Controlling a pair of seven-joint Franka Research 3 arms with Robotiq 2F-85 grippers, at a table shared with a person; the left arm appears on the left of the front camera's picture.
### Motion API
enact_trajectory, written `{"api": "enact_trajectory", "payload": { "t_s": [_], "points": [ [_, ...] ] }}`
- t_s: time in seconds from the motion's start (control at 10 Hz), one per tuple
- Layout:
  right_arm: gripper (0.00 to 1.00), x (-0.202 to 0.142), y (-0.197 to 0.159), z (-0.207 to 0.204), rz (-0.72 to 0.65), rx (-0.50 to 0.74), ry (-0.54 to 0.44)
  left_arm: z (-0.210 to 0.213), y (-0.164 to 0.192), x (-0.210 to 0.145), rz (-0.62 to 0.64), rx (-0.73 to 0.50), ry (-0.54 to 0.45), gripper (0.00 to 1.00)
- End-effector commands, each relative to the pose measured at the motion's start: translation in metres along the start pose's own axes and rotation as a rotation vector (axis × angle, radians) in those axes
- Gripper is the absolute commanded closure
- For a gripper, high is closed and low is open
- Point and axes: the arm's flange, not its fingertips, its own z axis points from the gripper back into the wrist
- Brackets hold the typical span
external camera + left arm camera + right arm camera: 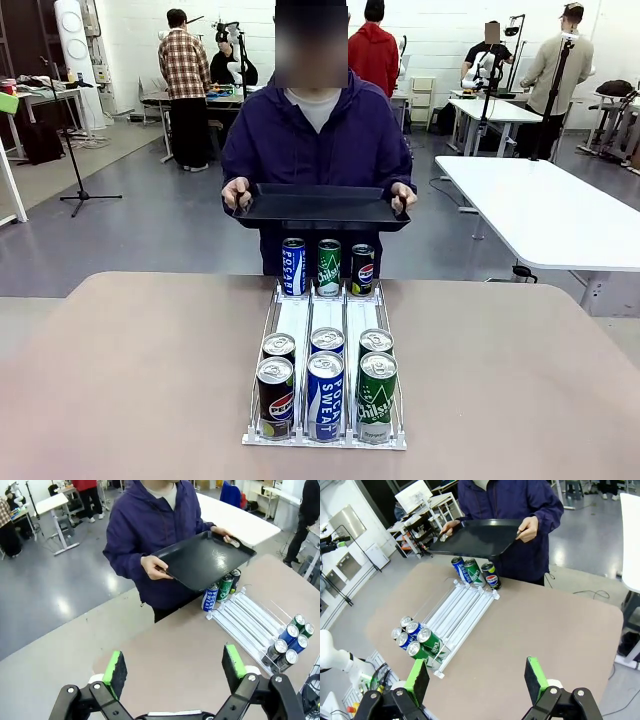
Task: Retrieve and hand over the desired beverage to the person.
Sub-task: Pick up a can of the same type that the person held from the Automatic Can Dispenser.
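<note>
Holding black tray (320, 206), person (320, 135) in purple jacket, grey shirt; left gripper (174, 666), right gripper (477, 674) spread, empty

Beige table (120, 380): white three-lane can rack (327, 315) at middle; three cans (328, 267) at rack's far end.

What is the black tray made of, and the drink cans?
The tray looks like black plastic, smooth and slightly glossy: light glints on it. The cans look like printed metal, with bare silvery tops and pull tabs.
</note>
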Motion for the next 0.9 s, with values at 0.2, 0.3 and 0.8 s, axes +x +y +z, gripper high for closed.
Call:
{"api": "enact_trajectory", "payload": {
  "t_s": [0.2,0.3,0.8],
  "points": [
    [0.0,0.002,-0.001,-0.002,0.008,0.023,-0.007,0.0,0.0,0.0,0.0,0.0,0.0,0.0],
    [0.0,0.002,-0.001,-0.002,0.008,0.023,-0.007,0.0,0.0,0.0,0.0,0.0,0.0,0.0],
    [0.0,0.002,-0.001,-0.002,0.008,0.023,-0.007,0.0,0.0,0.0,0.0,0.0,0.0,0.0]
  ]
}}
